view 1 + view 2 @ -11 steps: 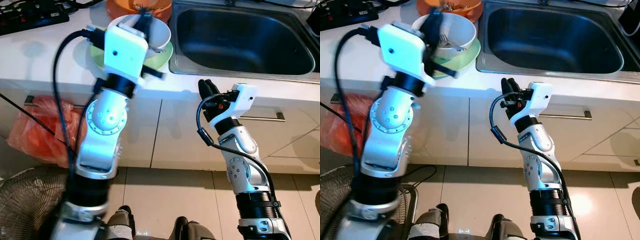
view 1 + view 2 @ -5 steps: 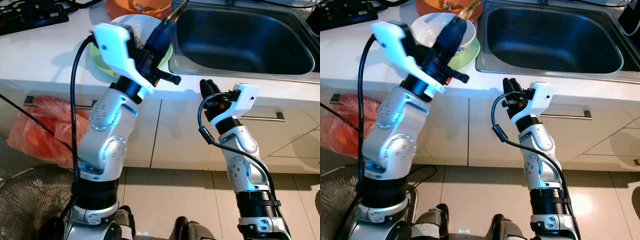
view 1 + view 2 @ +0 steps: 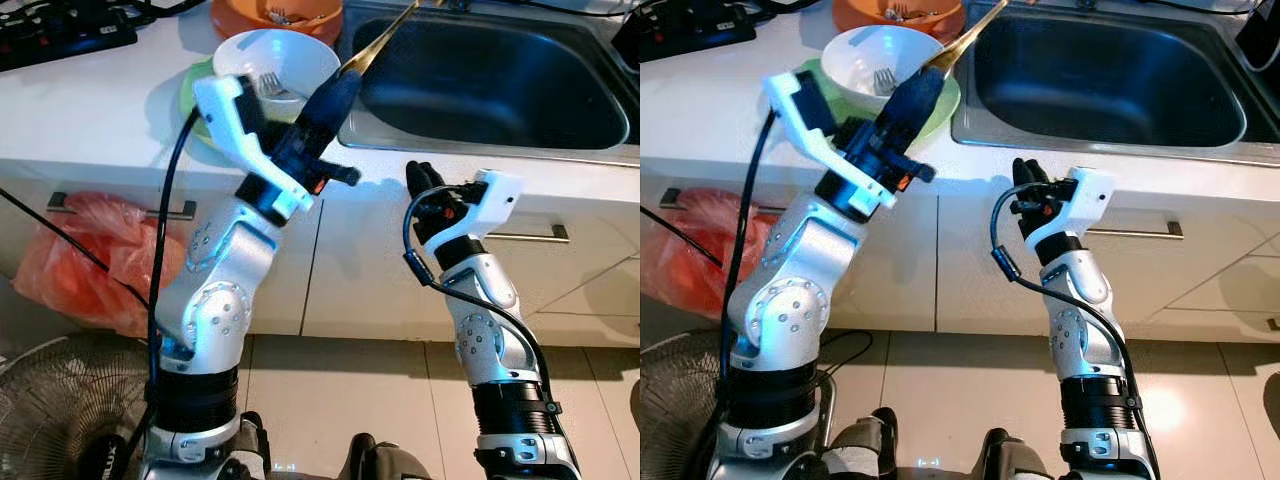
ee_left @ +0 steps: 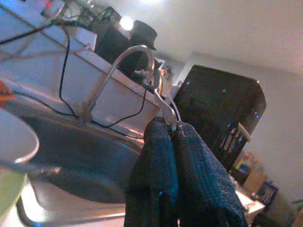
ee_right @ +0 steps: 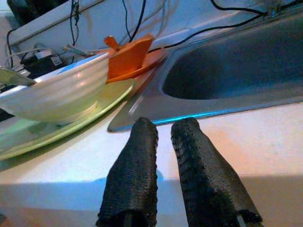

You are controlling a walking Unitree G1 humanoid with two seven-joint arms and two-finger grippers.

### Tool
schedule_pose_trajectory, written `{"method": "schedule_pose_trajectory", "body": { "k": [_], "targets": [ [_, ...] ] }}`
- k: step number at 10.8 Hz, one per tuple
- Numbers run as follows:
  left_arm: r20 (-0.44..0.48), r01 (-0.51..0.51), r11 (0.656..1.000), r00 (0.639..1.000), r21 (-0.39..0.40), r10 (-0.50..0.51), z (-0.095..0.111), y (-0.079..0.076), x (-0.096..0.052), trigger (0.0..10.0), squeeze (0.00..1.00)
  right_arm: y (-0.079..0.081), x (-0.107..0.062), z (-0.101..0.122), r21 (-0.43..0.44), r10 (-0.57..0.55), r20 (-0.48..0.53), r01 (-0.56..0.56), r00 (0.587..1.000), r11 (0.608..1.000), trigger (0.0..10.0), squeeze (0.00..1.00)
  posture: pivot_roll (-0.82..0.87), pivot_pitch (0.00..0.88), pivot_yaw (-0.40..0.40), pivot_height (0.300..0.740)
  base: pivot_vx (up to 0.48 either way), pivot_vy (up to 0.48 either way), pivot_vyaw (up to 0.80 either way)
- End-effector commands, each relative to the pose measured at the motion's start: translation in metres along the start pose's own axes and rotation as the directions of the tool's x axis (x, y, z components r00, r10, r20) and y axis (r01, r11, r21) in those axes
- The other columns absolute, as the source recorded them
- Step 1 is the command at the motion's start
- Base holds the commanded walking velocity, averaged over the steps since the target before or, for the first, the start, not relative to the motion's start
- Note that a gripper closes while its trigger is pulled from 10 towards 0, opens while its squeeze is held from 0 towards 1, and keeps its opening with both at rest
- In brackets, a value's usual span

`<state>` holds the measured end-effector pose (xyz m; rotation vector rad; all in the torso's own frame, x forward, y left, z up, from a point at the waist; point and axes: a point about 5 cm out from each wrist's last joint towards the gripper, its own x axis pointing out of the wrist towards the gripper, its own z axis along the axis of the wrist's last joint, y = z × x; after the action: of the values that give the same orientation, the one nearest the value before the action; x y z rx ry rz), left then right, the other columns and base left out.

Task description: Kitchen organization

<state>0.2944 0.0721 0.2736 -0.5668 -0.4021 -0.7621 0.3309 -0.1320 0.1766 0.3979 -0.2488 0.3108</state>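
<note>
Over on the far side of the left gripper [image 3: 335, 88], a black power strip [image 3: 60, 35] is lying on the white counter [image 3: 90, 105], and just behind the gripper a white bowl [image 3: 275, 62] with a fork [image 3: 268, 85] in it is sitting on a green plate [image 3: 200, 95], an orange dish [image 3: 275, 15] lying beyond them. The left gripper is reaching over the counter's front edge, its black fingers [image 4: 175, 175] pressed together and pinching a slim metal utensil [image 3: 385, 35], golden in the head views; the utensil is sticking out past the fingertips, slanting up and over the near corner of the steel sink [image 3: 490, 80]. In the left wrist view the faucet [image 4: 120, 71] is arching above the basin beyond the fingertips. Below that arm, an orange plastic bag [image 3: 80, 260] is hanging from a cabinet handle, with a wire fan [image 3: 55, 410] nearer the robot. Moving right, the right gripper [image 3: 420, 180] is hovering at the counter's front edge, pointing at the sink; its fingers [image 5: 137, 175] are lying nearly together, a thin gap between them, holding nothing. A drawer handle [image 3: 535, 237] is showing just to its right.
</note>
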Motion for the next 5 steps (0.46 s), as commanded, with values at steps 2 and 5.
{"method": "schedule_pose_trajectory", "body": {
  "k": [2, 5],
  "targets": [
    [-0.044, -0.017, 0.996, 0.999, -0.083, 0.013, -0.015, 0.008, -0.008, 10.0, 0.00, -0.002, 0.000, 0.003, 0.008, -0.012, 0.014, 0.012, 1.000, 1.000, 10.0, 0.00, 0.20, 0.202, -0.061, 0.740, 0.000, 0.000, 0.00],
    [-0.116, -0.050, 0.992, 0.993, -0.118, 0.036, -0.032, 0.017, -0.018, 10.0, 0.00, -0.004, 0.000, 0.002, 0.019, -0.017, 0.010, 0.017, 1.000, 1.000, 10.0, 0.00, 0.19, 0.201, -0.057, 0.740, 0.000, 0.000, 0.00]
  ]
}}
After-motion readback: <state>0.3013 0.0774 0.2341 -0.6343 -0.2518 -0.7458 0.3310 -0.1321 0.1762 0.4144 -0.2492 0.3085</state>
